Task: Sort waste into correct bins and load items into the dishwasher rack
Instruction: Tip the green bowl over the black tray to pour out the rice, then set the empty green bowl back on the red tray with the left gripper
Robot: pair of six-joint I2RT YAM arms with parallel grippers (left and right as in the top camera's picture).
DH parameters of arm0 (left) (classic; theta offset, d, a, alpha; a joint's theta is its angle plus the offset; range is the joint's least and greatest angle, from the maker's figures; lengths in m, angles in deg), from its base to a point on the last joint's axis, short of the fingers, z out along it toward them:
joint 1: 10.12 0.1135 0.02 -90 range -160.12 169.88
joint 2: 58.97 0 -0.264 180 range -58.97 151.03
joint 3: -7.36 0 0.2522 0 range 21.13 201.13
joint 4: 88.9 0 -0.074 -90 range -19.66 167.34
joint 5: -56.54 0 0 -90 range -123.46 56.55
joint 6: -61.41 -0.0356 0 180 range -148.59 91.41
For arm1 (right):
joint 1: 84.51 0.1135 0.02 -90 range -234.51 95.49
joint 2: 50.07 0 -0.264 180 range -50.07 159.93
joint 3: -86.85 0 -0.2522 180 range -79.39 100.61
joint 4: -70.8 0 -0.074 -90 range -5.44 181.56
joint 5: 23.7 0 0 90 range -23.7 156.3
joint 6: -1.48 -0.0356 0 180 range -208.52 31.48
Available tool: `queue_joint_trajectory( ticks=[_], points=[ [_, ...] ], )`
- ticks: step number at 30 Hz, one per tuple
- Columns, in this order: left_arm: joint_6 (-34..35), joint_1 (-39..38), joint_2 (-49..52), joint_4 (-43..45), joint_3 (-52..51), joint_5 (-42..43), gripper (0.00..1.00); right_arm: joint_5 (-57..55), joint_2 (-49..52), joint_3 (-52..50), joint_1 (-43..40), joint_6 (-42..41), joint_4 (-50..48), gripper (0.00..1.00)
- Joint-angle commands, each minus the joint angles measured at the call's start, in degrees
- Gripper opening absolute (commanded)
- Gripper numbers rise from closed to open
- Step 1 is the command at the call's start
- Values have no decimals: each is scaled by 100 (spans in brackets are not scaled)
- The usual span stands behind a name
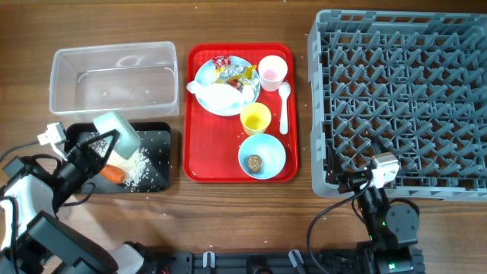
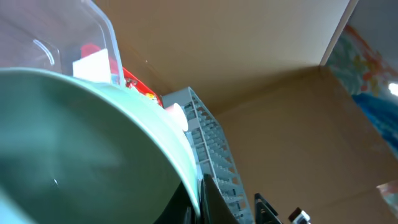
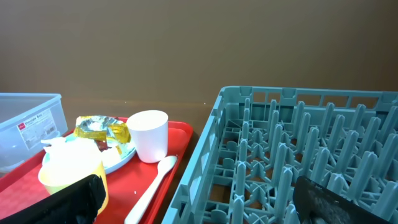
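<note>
The left gripper [image 1: 101, 149] is clamped tight on the rim of a light blue plastic bowl [image 1: 118, 131] and holds it tipped on its side above the shallow black rectangular tub [image 1: 156, 133]. In that tub, below the bowl, lie an orange carrot [image 1: 114, 174] and a scatter of white rice-like grains [image 1: 141, 164]. Behind it on the table [image 1: 243, 205] sits the clear plastic rectangular tub [image 1: 114, 76].

The right gripper [image 1: 351, 181] has its jaws spread wide with nothing between them, at the front left corner of the large grey pegged dishwasher rack [image 1: 403, 99].

Between the tubs and the rack, the flat red tray [image 1: 199, 171] carries:
- a light blue plate [image 1: 205, 74] with crumpled red and yellow wrappers [image 1: 232, 70] and white crumpled tissue [image 1: 218, 97]
- a small pink cup [image 1: 272, 70]
- a small yellow cup [image 1: 255, 118]
- a white plastic spoon [image 1: 284, 106]
- a second light blue bowl [image 1: 270, 148] holding a small brown lump [image 1: 255, 161]
</note>
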Motion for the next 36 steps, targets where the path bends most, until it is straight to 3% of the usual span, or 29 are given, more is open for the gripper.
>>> queue_joint_trajectory(
  ticks=[1, 6, 11, 19, 25, 28, 32, 36],
  points=[
    [-4, -35, 11, 13, -11, 129, 4, -55, -4, -7, 2, 70, -24, 100],
    [26, -39, 11, 33, 35, 131, 4, -55, -4, -7, 2, 70, -26, 100],
    [710, -39, 4, 79, 354, 94, 4, -55, -4, -7, 2, 72, -24, 100],
    [2496, -636, -46, 166, 1681, -1700, 4, -55, -4, -7, 2, 70, -26, 100],
    [3930, -2229, -214, 739, 2625, -3359, 4, -55, -4, -7, 2, 70, -24, 100],
    [4378, -3480, -267, 1025, 2734, -4774, 4, -55, -4, -7, 2, 70, -26, 100],
    [4476, -5073, -260, 949, 2734, -6741, 4, -52, -4, -7, 2, 70, -26, 100],
    [4476, -6402, -201, 717, 2723, -8046, 4, -55, -4, -7, 2, 72, -24, 100]
  ],
)
